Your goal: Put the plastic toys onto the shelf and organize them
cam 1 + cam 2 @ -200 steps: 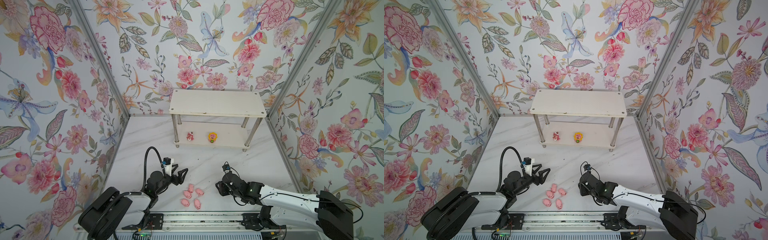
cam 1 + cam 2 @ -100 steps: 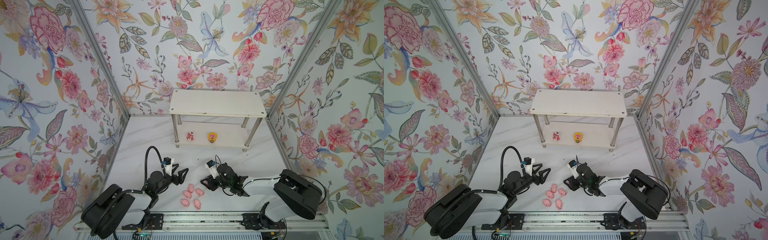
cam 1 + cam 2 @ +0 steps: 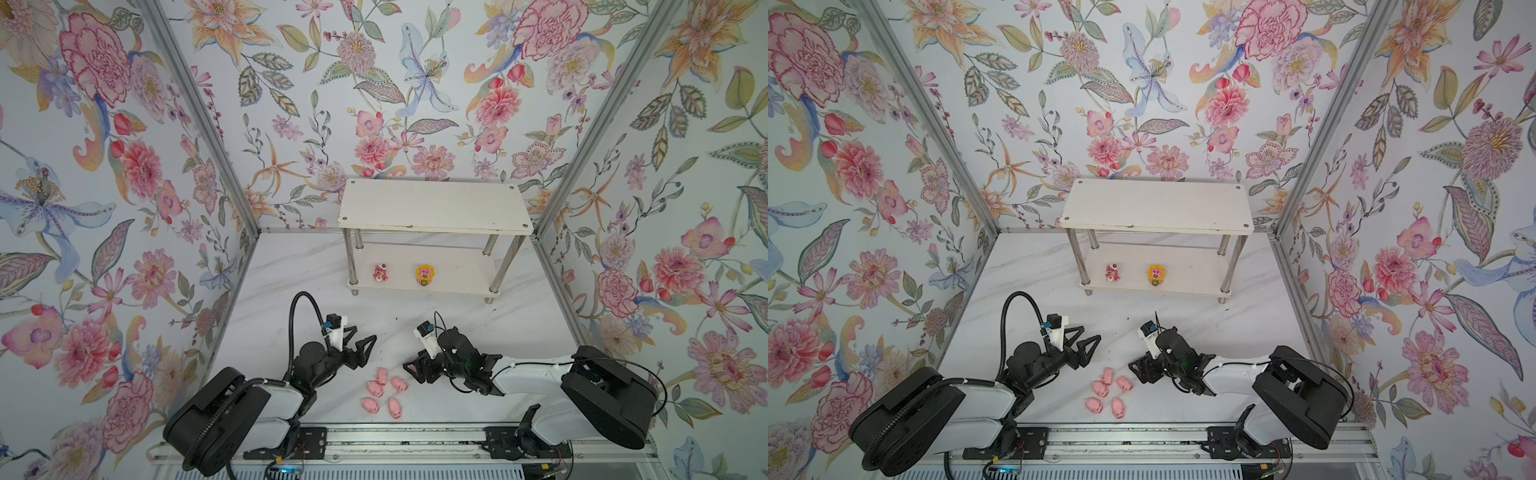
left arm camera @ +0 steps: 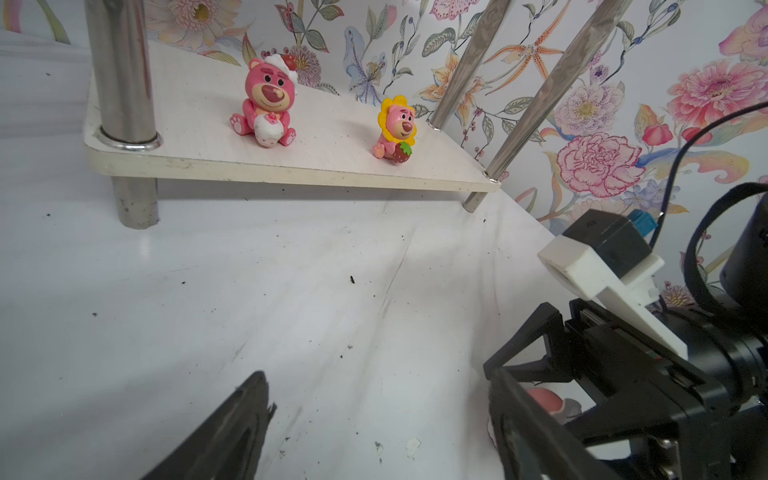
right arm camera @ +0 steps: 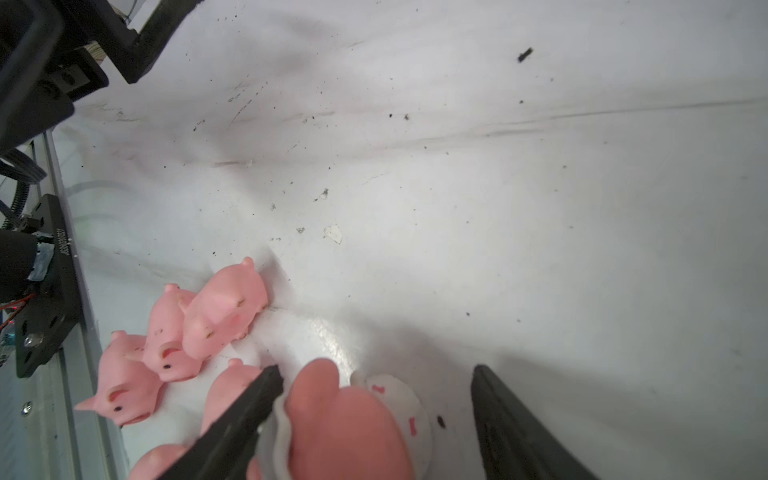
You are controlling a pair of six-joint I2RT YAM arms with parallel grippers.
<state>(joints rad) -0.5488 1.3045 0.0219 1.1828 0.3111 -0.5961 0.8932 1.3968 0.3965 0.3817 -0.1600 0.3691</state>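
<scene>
One pink-and-white toy [image 5: 345, 415], probably light, hard and slick, lies inside the spread right claw [image 5: 374, 372]; pinch its rounded body.

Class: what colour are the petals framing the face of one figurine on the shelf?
Yellow, on the figurine; clearest in the left wrist view.

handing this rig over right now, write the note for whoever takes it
Left gripper: open, empty, hovering above the table beside the pigs.
Right gripper: open, low over the table, jaws either side of the pink-and-white toy, not clamped on it.
Done: pink bear and sunflower-hooded bear sit on the lower tier of the shelf.
Left: five pink pigs clustered on the table between the arms, plus the pink-and-white toy. The shelf's top tier holds nothing.
</scene>
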